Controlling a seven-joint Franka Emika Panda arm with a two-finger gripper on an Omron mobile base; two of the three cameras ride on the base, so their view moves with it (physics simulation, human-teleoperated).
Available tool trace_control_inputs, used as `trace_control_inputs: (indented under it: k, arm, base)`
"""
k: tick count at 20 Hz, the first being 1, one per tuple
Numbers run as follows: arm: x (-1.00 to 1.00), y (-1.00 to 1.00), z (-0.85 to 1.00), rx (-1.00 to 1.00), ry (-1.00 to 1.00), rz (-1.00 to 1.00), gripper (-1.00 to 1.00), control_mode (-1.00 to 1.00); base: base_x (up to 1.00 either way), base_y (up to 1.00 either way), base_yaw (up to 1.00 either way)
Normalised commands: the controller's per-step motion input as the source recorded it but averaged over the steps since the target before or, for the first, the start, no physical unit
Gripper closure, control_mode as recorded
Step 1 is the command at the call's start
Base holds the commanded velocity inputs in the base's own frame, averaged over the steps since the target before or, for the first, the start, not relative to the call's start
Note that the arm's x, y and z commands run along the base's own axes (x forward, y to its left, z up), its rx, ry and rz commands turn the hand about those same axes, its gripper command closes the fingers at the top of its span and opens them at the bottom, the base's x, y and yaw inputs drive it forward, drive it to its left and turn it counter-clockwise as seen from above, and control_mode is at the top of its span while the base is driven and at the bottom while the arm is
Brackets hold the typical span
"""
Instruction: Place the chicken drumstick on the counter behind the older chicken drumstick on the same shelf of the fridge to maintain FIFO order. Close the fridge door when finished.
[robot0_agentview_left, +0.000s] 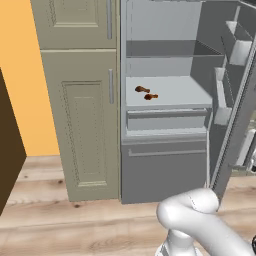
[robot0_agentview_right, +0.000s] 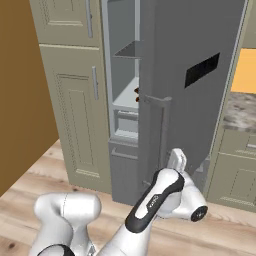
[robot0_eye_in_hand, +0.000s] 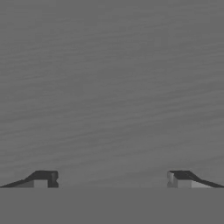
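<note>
Beige panelled cupboard doors (robot0_agentview_left: 82, 125) stand at the left of the open fridge (robot0_agentview_left: 165, 170). Inside it, two brown chicken drumsticks (robot0_agentview_left: 142, 90) (robot0_agentview_left: 151, 96) lie on the pale shelf (robot0_agentview_left: 185, 92), toward the shelf's left side, one just behind the other and very near it; whether they touch cannot be told. A darker shelf panel (robot0_agentview_left: 160, 48) spans the fridge above that shelf, and a shallow drawer front (robot0_agentview_left: 167, 120) sits just below it. To the right of the shelf, the fridge door (robot0_agentview_right: 195, 95) stands swung out, its black display strip (robot0_agentview_right: 202, 70) facing the room and its bar handle (robot0_agentview_right: 162, 135) near its left edge. The gripper (robot0_eye_in_hand: 112, 179) is pressed close to the door's grey outer face, fingers (robot0_eye_in_hand: 43, 178) spread wide and holding nothing. Right of the door, the speckled stone counter (robot0_agentview_right: 242, 112) tops beige drawer fronts.
</note>
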Motion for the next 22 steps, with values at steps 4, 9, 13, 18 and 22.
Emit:
trace_control_inputs:
  k: [4,9,13,18,22]
  arm:
    - [0.61,0.45,0.17,0.00,0.05,-0.15,-1.00,-1.00]
    - [0.62,0.44,0.12,0.00,0.05,-0.15,-1.00,-1.00]
    - [0.67,0.38,0.11,0.00,0.06,-0.17,-1.00,-1.00]
    - [0.70,0.23,0.10,0.00,0.06,-0.18,-1.00,-1.00]
    - [0.71,0.04,0.08,0.00,0.10,-0.13,-1.00,-1.00]
  base:
    - [0.00,0.00,0.00]
    - [0.00,0.00,0.00]
    - [0.00,0.00,0.00]
    - [0.00,0.00,0.00]
    - [0.00,0.00,0.00]
